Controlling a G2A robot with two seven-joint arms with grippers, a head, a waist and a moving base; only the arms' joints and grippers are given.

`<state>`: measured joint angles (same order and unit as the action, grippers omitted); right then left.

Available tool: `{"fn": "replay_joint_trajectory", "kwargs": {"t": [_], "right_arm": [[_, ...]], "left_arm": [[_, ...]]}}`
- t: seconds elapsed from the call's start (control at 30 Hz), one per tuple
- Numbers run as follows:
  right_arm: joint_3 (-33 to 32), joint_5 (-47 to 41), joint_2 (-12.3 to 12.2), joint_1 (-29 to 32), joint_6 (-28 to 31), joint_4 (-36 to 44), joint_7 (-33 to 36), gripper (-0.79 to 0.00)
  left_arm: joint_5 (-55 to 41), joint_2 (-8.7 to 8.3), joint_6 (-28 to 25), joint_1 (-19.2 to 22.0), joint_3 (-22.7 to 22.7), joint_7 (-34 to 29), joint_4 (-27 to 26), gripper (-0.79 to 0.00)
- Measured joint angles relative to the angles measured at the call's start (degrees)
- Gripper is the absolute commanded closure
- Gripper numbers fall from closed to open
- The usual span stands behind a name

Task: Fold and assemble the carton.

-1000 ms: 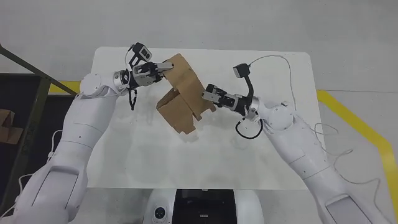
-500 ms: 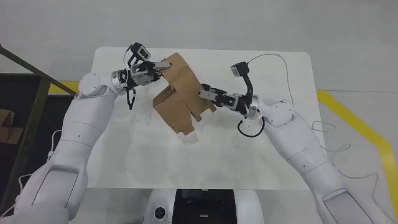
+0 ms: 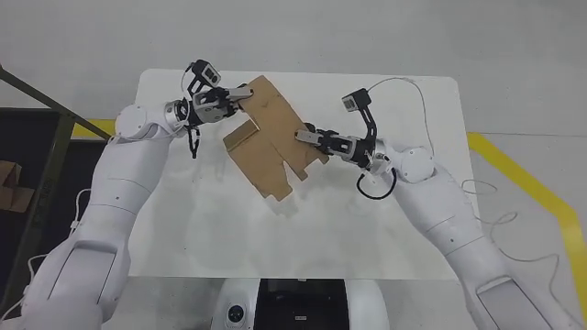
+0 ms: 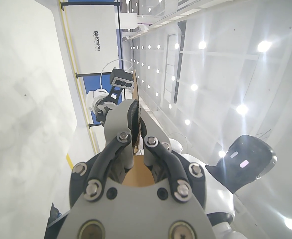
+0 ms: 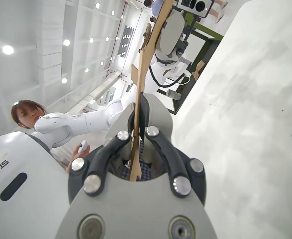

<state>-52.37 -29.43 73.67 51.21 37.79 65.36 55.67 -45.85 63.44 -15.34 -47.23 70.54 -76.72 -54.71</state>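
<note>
**Carton pinched at both ends, held over the table**

The brown carton hangs between the two grippers as a mostly flattened sheet with its flaps out, and each arm has a hold on an opposite side.

The left gripper has its fingers pressed together on the carton's edge. In the left wrist view the cardboard runs edge-on straight out from between the two pads, and one finger lies flat against each face. The rest of the carton stretches away from that grip toward the other arm.

The right gripper is likewise clamped on the carton, nipping a flap on the side nearest to it. The right wrist view shows the thin brown edge caught between the pads, with a finger hard against it and no gap on either side. From there the sheet rises away from the gripper and ends at the left gripper on the far end.

The table lies below both grippers. The carton is held roughly level, well above it.
</note>
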Motion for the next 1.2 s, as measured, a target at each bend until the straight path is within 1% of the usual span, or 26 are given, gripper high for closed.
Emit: {"fn": "replay_joint_trajectory", "kwargs": {"t": [0.13,0.23,0.33,0.5,0.63,0.87,1.07,1.2], "right_arm": [[-1.18,-0.81,-0.12,0.0,-2.13,-0.53,-1.26,0.0],[-2.38,0.35,-0.28,0.19,-3.66,-0.24,-4.29,0.0],[-3.77,3.79,-0.47,0.85,-4.59,1.15,-9.65,0.0],[-6.11,13.17,-0.74,3.1,-10.49,5.61,-24.39,0.0],[-7.32,15.89,-0.74,5.24,-14.26,9.29,-32.0,0.0],[-7.78,12.71,0.08,8.38,-21.01,13.57,-41.57,0.0],[-5.09,18.16,1.03,10.23,-24.38,16.65,-49.39,0.0],[-3.54,20.49,1.74,11.25,-24.92,17.96,-53.88,0.0]], "left_arm": [[0.15,-0.23,-1.64,0.09,1.34,0.6,-0.42,-0.785],[0.78,-0.54,-2.84,-0.32,2.67,1.99,-1.07,-0.785],[2.2,-0.91,-4.26,-1.22,3.95,3.7,-2.33,-0.785],[4.66,-1.38,-5.86,-3.95,5.38,7.0,-6.17,-0.785],[6.72,-1.36,-5.93,-5.71,5.0,9.96,-8.9,-0.785],[12.37,-1.09,-7.55,-8.13,3.11,15.4,-13.66,-0.785],[14.63,-0.58,-7.75,-9.46,0.89,18.69,-15.89,-0.785],[15.75,-0.33,-7.9,-9.61,-0.27,19.33,-16.76,-0.785]]}}
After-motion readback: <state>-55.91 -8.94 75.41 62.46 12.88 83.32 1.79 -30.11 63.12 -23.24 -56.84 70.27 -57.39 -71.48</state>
